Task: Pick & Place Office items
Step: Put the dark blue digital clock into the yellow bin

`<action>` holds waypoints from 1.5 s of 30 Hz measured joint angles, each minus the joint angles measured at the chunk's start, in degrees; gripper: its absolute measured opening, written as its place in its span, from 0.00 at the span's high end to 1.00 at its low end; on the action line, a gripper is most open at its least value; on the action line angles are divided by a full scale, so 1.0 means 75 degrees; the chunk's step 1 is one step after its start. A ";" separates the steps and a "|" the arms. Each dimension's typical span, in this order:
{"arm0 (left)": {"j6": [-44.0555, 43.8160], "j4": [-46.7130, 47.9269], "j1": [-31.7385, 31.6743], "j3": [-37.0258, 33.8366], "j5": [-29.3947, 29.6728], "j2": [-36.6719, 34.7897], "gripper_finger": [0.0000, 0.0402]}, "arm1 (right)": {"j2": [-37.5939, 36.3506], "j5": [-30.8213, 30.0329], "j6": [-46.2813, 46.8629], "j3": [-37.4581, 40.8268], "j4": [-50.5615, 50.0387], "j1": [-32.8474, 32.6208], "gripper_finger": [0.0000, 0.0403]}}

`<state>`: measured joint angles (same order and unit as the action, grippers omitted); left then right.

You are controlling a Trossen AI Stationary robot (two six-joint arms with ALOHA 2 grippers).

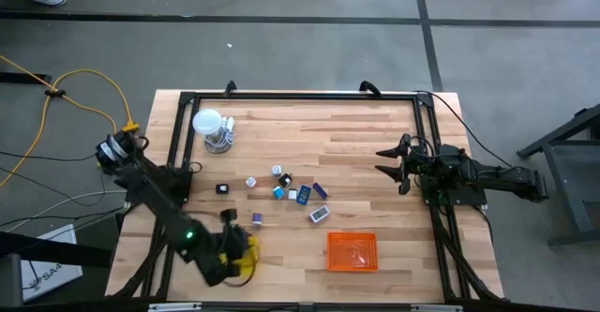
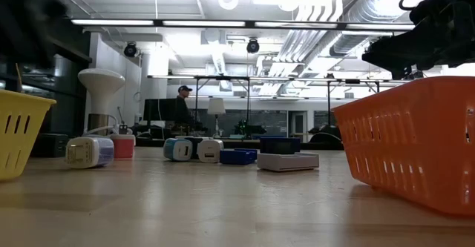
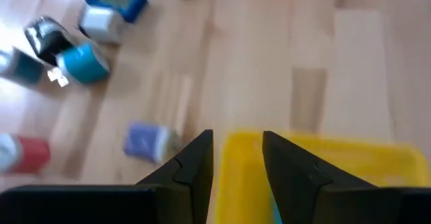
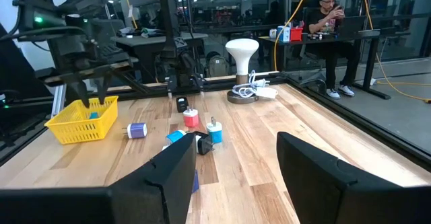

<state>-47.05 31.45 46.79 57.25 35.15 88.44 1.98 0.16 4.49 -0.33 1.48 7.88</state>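
My left gripper (image 3: 237, 163) is open above the yellow mesh tray (image 3: 316, 163) at the table's near left, fingers pointing down into it (image 4: 93, 93). It holds nothing. A teal item (image 4: 92, 114) lies in that tray. The other office items (image 1: 286, 190) lie loose on the table's middle: blue, teal, white and black blocks and rolls. A purple roll (image 1: 257, 219) lies just beside the yellow tray and also shows in the left wrist view (image 3: 145, 142). My right gripper (image 1: 389, 162) is open and empty, waiting above the table's right side.
An orange mesh tray (image 1: 352, 252) stands at the near right of the middle. A white globe on a solid stem (image 1: 212, 126) stands at the far left. A black frame (image 1: 300, 95) runs round the table. A person sits in the room beyond (image 4: 330, 9).
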 joint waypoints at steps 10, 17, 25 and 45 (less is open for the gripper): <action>0.2215 -0.1714 -0.2304 0.0003 -0.1153 -0.0002 0.70 | 0.0000 0.0000 0.0000 0.0001 0.0000 0.0002 0.52; 0.4985 -0.2666 -0.3378 0.0003 -0.2361 -0.0002 0.70 | 0.0000 0.0000 0.0000 0.0000 0.0000 0.0002 0.52; 0.7075 -0.2916 -0.4490 0.0003 -0.4194 -0.0002 0.70 | 0.0000 0.0000 0.0000 -0.0001 0.0000 0.0001 0.52; 0.9237 -0.2665 -0.6458 0.0003 -0.6465 0.0000 0.70 | 0.0000 0.0001 0.0000 -0.0001 0.0000 0.0002 0.52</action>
<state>22.23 11.46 -1.65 57.28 -13.33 88.44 1.98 0.17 4.49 -0.34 1.48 7.90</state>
